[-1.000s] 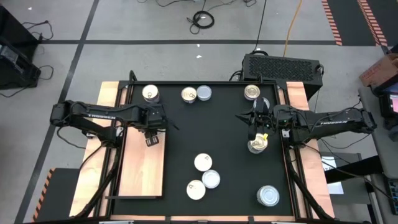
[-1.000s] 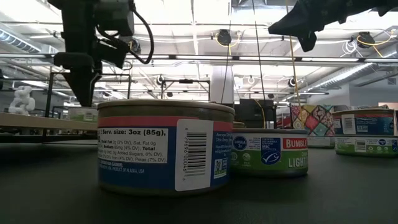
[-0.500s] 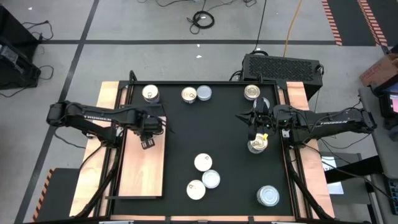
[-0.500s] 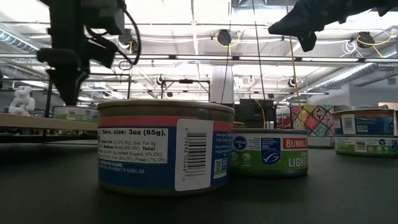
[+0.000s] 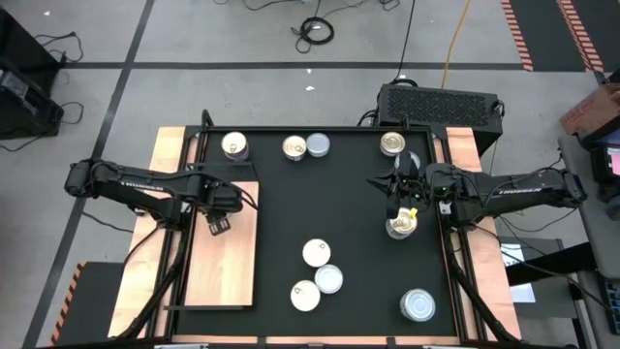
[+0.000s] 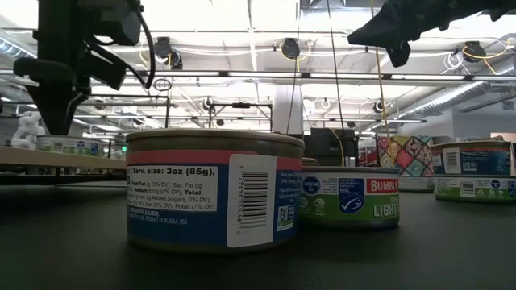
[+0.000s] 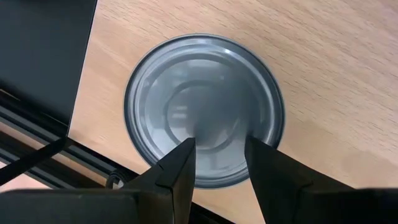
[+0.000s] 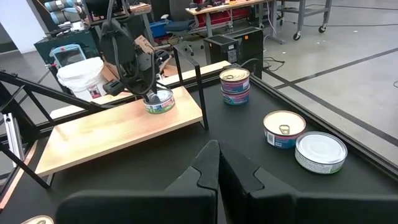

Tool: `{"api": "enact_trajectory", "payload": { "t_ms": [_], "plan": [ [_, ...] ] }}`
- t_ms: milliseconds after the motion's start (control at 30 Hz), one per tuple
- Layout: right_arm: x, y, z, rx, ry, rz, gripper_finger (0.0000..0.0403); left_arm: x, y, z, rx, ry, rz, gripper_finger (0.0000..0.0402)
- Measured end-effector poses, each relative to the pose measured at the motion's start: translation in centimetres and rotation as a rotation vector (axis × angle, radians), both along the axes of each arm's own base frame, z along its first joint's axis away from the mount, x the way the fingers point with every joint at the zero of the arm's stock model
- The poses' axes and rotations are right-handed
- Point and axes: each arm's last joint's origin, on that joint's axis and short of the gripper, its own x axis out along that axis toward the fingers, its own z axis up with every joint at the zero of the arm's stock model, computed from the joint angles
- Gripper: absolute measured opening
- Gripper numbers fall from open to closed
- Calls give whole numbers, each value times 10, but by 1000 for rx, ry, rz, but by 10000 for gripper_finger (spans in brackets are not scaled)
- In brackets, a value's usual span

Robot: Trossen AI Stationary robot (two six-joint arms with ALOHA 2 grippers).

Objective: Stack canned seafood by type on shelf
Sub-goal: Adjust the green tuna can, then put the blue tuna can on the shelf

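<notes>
The desk [image 5: 281, 218], covered by a black mat, carries tins scattered along its far edge, in a cluster of three near the front, and singly at the right. The shelf [image 5: 228, 267], a light wooden board on the desk's left side, holds one silver-topped tin [image 7: 204, 111] at its far end; in the right wrist view this tin [image 8: 159, 101] stands flat on the board. The left arm has been sliding leftward over the past second, sliding that tin along the board, away from the board's inner edge. Its jaws are released and hold nothing, the two dark fingers [image 7: 180, 168] down on the lid, moving the tin. I judge that the arm is still sliding the first tin into place, with every other tin unsorted. The right pincer [image 5: 401, 206] has not moved; it hangs clenched and empty over bare mat.
</notes>
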Motion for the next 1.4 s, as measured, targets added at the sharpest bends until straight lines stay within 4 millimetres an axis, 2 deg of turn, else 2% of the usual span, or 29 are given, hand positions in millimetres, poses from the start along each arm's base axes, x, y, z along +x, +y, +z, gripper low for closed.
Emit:
{"api": "enact_trajectory", "payload": {
  "t_ms": [233, 767, 1233, 1400],
  "plan": [
    [0, 0, 0, 6, -2, -1, 0, -8, 0, 0, 1, 56, 5, 147],
    [0, 0, 0, 5, -2, -1, 0, -13, 1, 8, 20, -5, -23, 147],
    [0, 0, 0, 4, -2, -1, 0, -1, 1, 52, 36, -149, -30, 148],
    [0, 0, 0, 4, -1, -1, 0, 11, 0, 70, 7, -297, -48, 148]
  ]
}}
